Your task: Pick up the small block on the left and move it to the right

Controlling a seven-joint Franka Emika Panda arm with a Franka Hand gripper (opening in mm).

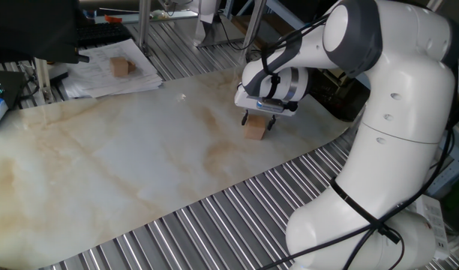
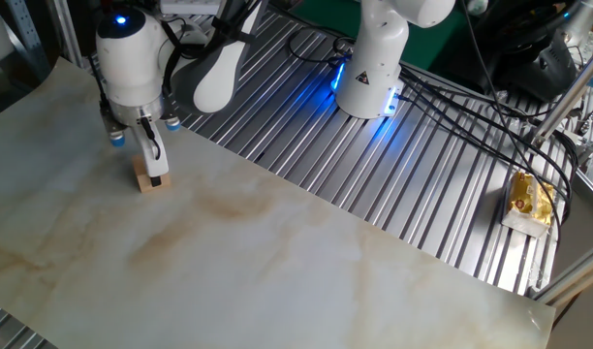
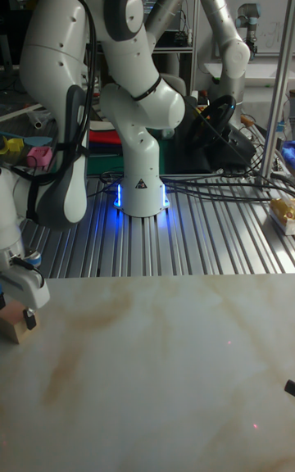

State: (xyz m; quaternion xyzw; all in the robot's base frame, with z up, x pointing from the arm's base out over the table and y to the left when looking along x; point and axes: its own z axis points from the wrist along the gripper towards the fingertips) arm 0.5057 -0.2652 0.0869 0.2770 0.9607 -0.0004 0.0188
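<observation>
Small block: we see the pale cube [image 1: 254,131] resting on the marbled table [image 1: 124,165], near its right edge in one fixed view, at the far left in the tall view [image 3: 16,328].
Gripper: ours [image 1: 258,118] points down over the block, a finger on each side; it is not clamped.
Other cube: a darker one [image 1: 121,67] sits on papers [image 1: 102,79], far left, well apart.

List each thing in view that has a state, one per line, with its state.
small block: resting on the marble-patterned sheet, between the gripper's fingers.
gripper: lowered around the small block, fingers at its sides; open, not gripping.
brown wooden cube: sitting on a stack of papers, untouched.
</observation>
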